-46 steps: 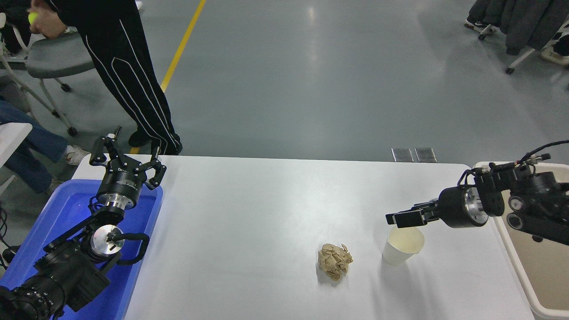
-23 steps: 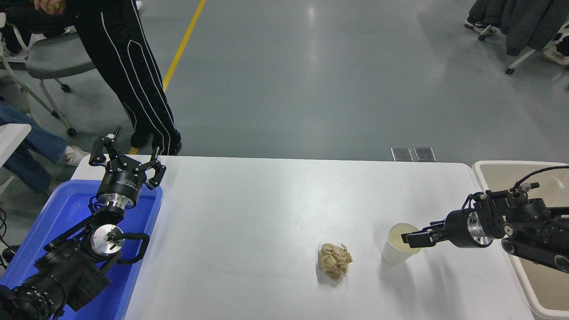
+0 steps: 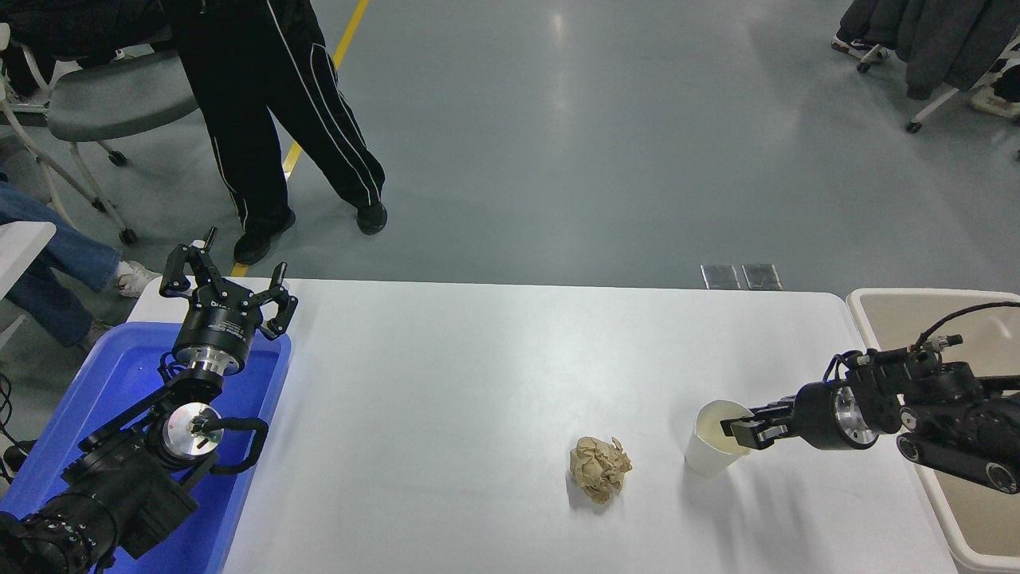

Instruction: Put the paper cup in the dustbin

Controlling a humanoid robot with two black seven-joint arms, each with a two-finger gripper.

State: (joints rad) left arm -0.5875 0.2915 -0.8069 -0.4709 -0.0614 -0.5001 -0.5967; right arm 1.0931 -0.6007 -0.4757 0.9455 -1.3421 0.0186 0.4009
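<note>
The paper cup (image 3: 712, 448) is white with a cream inside and stands upright on the white table (image 3: 478, 375), right of the middle. My right gripper (image 3: 741, 430) comes in from the right edge and sits at the cup's right rim, its tip reaching over the opening. The beige dustbin (image 3: 872, 300) stands off the table's right end, partly behind my right arm. My left gripper (image 3: 227, 279) is parked open and empty at the lower left.
A crumpled brown paper ball (image 3: 599, 469) lies on the table just left of the cup. A bright blue tray (image 3: 119, 375) sits under my left arm. A person in black trousers (image 3: 279, 96) walks on the floor beyond the table's far left.
My right gripper dropped from above the cup down to its rim, then held there. The cup stays in place. The person at the far left stepped to the right.
</note>
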